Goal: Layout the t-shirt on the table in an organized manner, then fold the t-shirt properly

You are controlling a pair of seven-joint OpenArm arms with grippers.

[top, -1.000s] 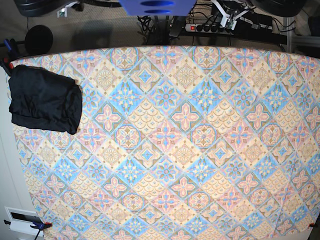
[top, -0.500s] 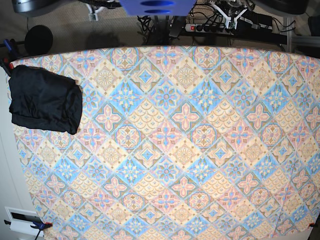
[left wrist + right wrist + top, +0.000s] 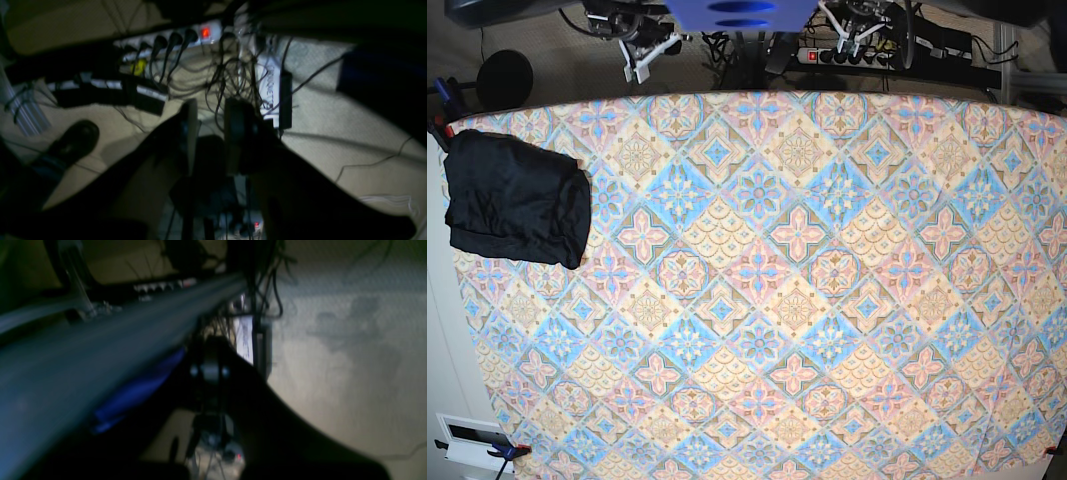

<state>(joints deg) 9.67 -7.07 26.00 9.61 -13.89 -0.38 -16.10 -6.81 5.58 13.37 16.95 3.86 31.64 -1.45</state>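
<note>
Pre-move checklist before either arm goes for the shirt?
1. T-shirt location: bunched at the table's far-left edge in the base view, not laid out. Not ok.
2. Left gripper: jaws parted, nothing between them, off the table above the floor cables. Ok.
3. Right gripper: shut, holding nothing, also off the table. Not ok for grasping; open it first.
4. Path across the table to the shirt: nothing but the patterned cloth in the way. Ok.
5. Wrist views: dark and blurred, shirt in neither. Not ok.
6. Shirt's collar and sleeve orientation: cannot tell.
</note>
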